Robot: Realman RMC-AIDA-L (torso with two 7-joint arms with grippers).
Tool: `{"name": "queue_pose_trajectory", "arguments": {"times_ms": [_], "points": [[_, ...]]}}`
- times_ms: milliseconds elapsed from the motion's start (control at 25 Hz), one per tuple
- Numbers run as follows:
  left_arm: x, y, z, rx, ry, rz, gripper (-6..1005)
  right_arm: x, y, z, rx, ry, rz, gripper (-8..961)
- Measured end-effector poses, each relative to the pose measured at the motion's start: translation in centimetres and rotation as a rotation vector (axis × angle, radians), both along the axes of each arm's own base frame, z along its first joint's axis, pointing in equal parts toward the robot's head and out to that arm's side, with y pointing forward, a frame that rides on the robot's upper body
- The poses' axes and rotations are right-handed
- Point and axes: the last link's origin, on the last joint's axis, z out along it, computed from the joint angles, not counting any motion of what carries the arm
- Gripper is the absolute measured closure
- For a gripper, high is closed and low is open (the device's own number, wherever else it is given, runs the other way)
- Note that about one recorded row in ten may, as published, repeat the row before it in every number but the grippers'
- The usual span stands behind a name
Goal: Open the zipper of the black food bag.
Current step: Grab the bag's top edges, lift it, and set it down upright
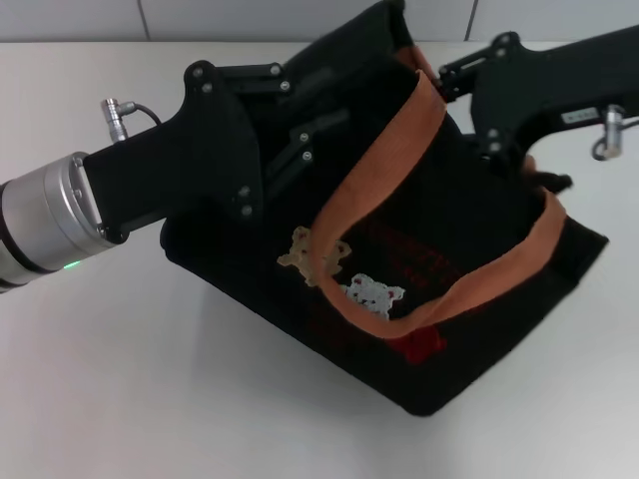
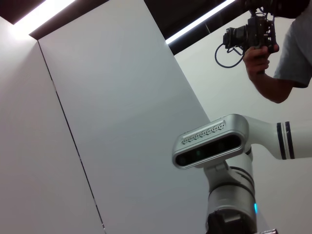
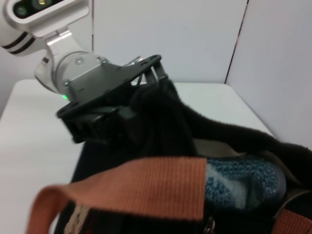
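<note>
The left gripper (image 1: 300, 140) comes in from nine o'clock in the head view and is pressed into the upper left end of the black food bag (image 1: 469, 329). Its fingers are buried in the black fabric; in the right wrist view the same gripper (image 3: 146, 92) appears pinched on a raised fold of the bag's top edge, though how far the fingers are closed cannot be told. The right gripper (image 1: 499, 150) reaches in from two o'clock and sits at the bag's far right top edge, its fingertips hidden behind the fabric and the orange-brown strap (image 1: 399, 150), so its opening cannot be told either.

The bag lies at the centre of the white table (image 1: 150, 399), tilted, with its bear pictures (image 1: 374, 294) and a red mark (image 1: 419, 344) facing up. The zipper's metal pull can be made out below the strap in the right wrist view. The right wrist view shows the bag's mouth gaping, with something blue (image 3: 243, 183) inside, under the strap.

In the left wrist view the right arm's wrist camera shows at five o'clock, and a person holding a camera (image 2: 248, 34) at one o'clock.
</note>
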Motion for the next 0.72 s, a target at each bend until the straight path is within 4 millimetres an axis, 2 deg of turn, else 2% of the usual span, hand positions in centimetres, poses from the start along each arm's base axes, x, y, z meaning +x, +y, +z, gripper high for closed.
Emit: {"name": "queue_pose_trajectory", "arguments": {"times_ms": [240,480,720], "points": [[0.2,0.0,-0.1,-0.009,0.004,-0.010,803,-0.5,0.5,-1.3,0.047,0.002,0.016,584],[0.2,0.0,-0.2,-0.010,0.003,-0.009,803,-0.6,0.2,-1.6,0.079,0.045,0.067,606],[0.0,-0.1,-0.1,-0.010,0.002,-0.004,803,-0.6,-0.2,-1.0,0.099,0.103,0.093,715]]}}
